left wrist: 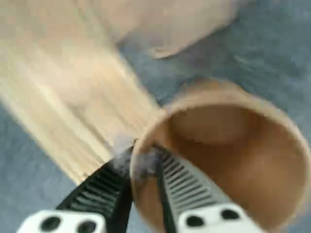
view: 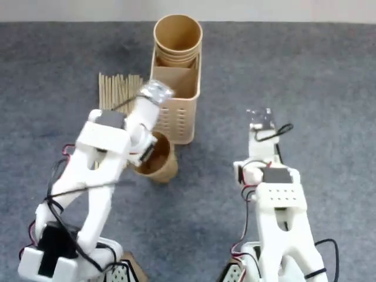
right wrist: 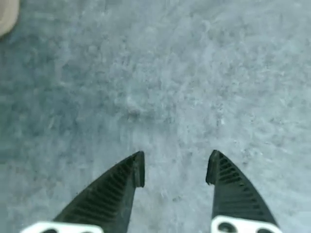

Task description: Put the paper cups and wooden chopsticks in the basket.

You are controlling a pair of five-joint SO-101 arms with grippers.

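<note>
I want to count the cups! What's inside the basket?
A stack of paper cups stands in the far compartment of the basket. The near compartment looks empty where it shows. How many cups are nested cannot be told: each hides the one below.

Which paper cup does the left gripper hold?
The lone brown paper cup outside the beige plastic basket, rim pinched; the other cups stand stacked inside it.

Stacked paper cups (view: 177, 41) sit in the basket's (view: 176, 117) far compartment, chopsticks (view: 117, 91) lie just left of it, and a single paper cup (view: 160, 165) is just before it.
</note>
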